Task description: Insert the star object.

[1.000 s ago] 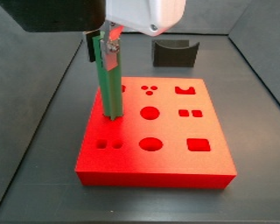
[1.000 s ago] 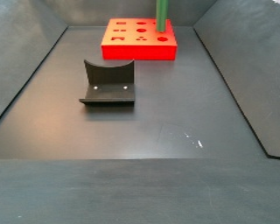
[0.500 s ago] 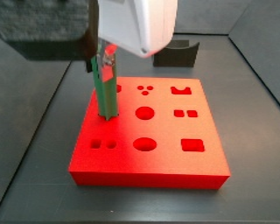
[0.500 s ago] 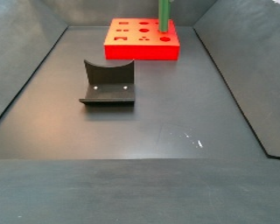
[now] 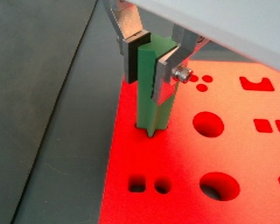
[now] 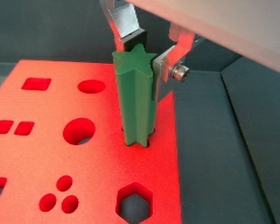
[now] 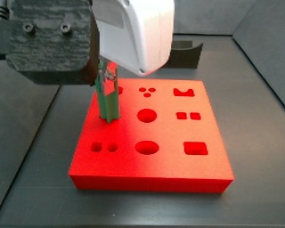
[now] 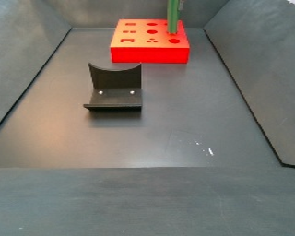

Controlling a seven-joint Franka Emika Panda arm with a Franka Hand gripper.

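A: Where's the star object (image 6: 137, 101) right now?

B: Standing upright on the red block (image 7: 169, 156), lower end sunk in a hole near its left edge, and the gripper (image 5: 150, 54) has its silver fingers (image 6: 168, 63) clamped on the top.

A: And the dark grey curved block (image 8: 114, 88)?

B: On the floor, well apart from the red block.

You have the block (image 8: 147, 43) lying on the desk (image 8: 150, 166) toward its far edge, and the fixture (image 8: 113, 88) standing nearer the middle, well apart from it. The star object (image 7: 108, 98) stands upright on the block, its lower end in a hole near one edge. The hand (image 6: 150, 54) sits above the block, its fingers (image 5: 134, 42) on either side of the star object's upper part.
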